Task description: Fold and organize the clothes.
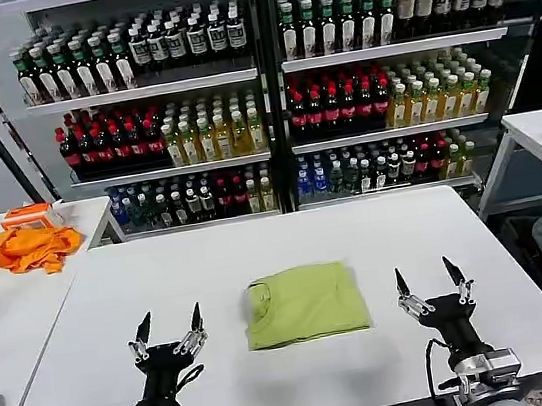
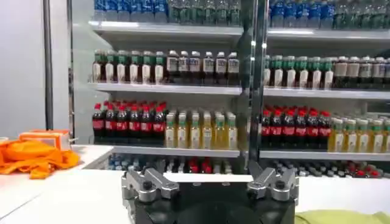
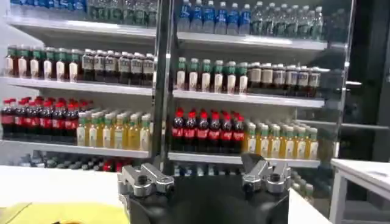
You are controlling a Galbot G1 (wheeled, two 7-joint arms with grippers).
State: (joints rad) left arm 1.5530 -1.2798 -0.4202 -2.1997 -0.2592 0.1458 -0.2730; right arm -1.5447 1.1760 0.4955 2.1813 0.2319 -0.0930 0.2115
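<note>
The T-shirt [image 1: 305,303] lies folded into a neat rectangle at the middle of the white table [image 1: 288,251], a little toward the near edge, its collar at the 9 o'clock end. From the shirt, the left gripper [image 1: 171,331] sits at 9 o'clock and the right gripper [image 1: 428,280] at 3 o'clock — each apart from the cloth, hovering near the table's front edge with fingers pointing level, away from the robot. Both have their jaws spread wide, grasping nothing.

At 10 o'clock from the shirt, well apart on a second table, an orange cloth [image 1: 32,247] lies crumpled beside an orange box [image 1: 28,214]. Behind the tables — at 12 o'clock — shelves [image 1: 262,68] hold rows of bottles.

In the left wrist view a corner of the shirt [image 2: 341,217] shows by the gripper's base, with the orange cloth [image 2: 31,158] off to one side.
</note>
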